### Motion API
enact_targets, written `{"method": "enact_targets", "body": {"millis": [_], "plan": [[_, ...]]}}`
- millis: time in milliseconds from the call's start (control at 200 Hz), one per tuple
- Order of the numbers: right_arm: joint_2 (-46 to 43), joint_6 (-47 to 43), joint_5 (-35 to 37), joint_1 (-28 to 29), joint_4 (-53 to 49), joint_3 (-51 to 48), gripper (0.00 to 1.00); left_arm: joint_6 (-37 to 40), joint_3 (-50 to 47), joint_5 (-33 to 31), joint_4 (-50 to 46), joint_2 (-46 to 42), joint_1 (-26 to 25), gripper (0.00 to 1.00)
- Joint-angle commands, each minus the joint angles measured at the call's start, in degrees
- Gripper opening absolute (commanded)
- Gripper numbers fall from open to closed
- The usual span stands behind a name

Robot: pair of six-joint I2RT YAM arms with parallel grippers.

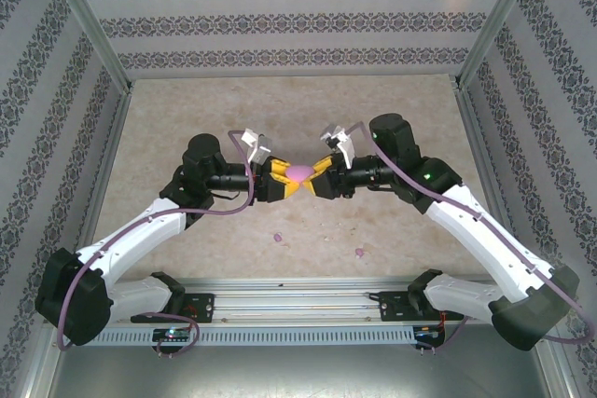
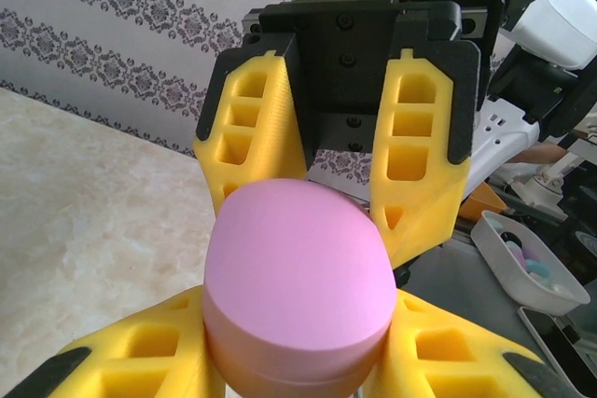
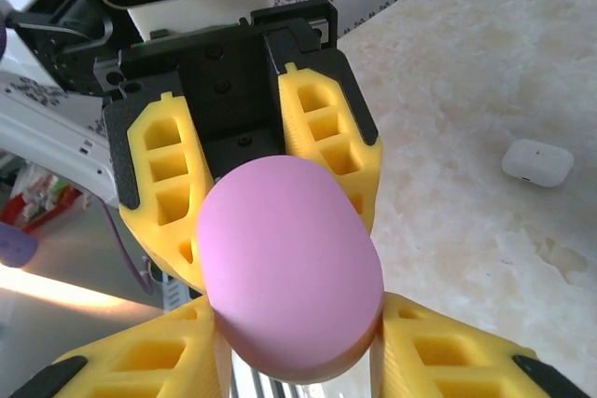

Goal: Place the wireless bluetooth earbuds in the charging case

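Observation:
A lilac-purple charging case (image 1: 301, 174), lid closed, is held in the air over the middle of the table between both grippers. My left gripper (image 1: 284, 177) is shut on its left end, and in the left wrist view its yellow fingers (image 2: 140, 351) press both sides of the case (image 2: 298, 277). From the right, my right gripper (image 1: 320, 177) is part open around the same case (image 3: 289, 267), which sits between its fingers (image 3: 448, 351). Two tiny purple earbuds (image 1: 277, 237) (image 1: 360, 252) lie on the table nearer the arm bases. The white earbuds are out of view.
A white pebble-like case (image 3: 536, 162) lies closed on the marble-patterned table. A white tray (image 2: 522, 263) with small coloured items sits off the table. Patterned walls enclose the table (image 1: 187, 118) on three sides, and a metal rail (image 1: 298, 291) runs along the near edge.

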Motion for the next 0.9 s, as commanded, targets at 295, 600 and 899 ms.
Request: {"method": "enact_targets", "body": {"millis": [295,600,899], "plan": [[2.7,12.3,-1.1,-6.0,6.6,1.7,0.54,0.8,0.3,1.8,1.3,-1.5,-0.2,0.07],[1.4,19.0,0.8,-6.0,5.5,1.3,0.56,4.2,-0.3,-4.7,-1.0,-1.7,-0.1,0.07],[-3.1,26.5,8.4,-5.9,0.5,-0.2,0.57,9.4,-0.6,-14.3,-8.6,-1.8,0.0,0.06]]}}
